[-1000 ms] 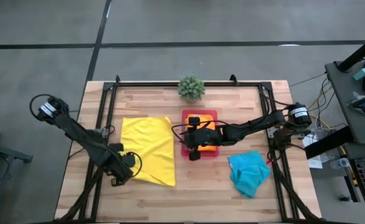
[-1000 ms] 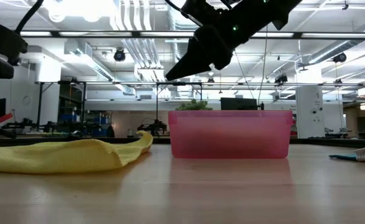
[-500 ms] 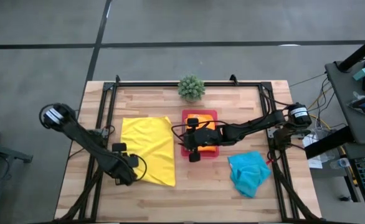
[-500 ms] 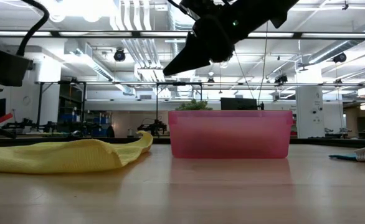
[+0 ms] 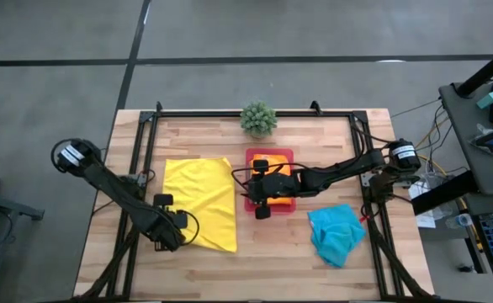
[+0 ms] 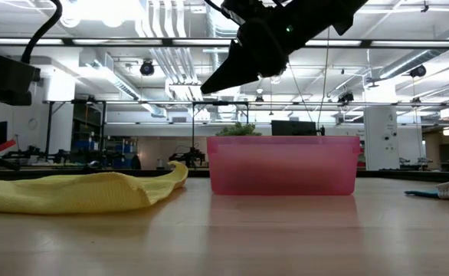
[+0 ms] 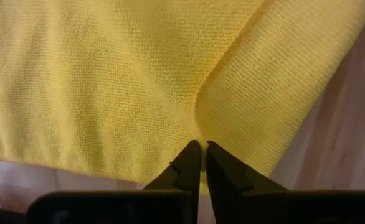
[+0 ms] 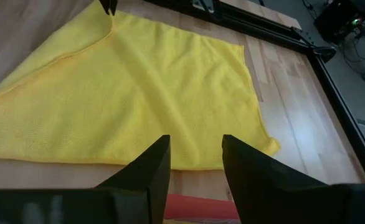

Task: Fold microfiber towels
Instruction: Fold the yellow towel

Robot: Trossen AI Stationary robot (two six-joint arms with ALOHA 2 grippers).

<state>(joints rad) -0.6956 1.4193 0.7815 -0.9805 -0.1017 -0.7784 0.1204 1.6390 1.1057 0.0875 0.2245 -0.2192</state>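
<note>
Towels: one yellow towel (image 5: 200, 203) in pinched left jaws, one turquoise towel (image 5: 336, 232); right jaws apart.

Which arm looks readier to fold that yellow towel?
The left. Its claw is already pinched shut on the yellow towel at its edge, while the right claw hovers open above the pink tray.

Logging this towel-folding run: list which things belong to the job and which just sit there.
Job:
- flat yellow microfiber towel, pinched by the shut left gripper
- crumpled turquoise blue microfiber towel
- orange cloth in the tray

Sitting there:
- pink plastic tray
- spiky green potted plant
</note>
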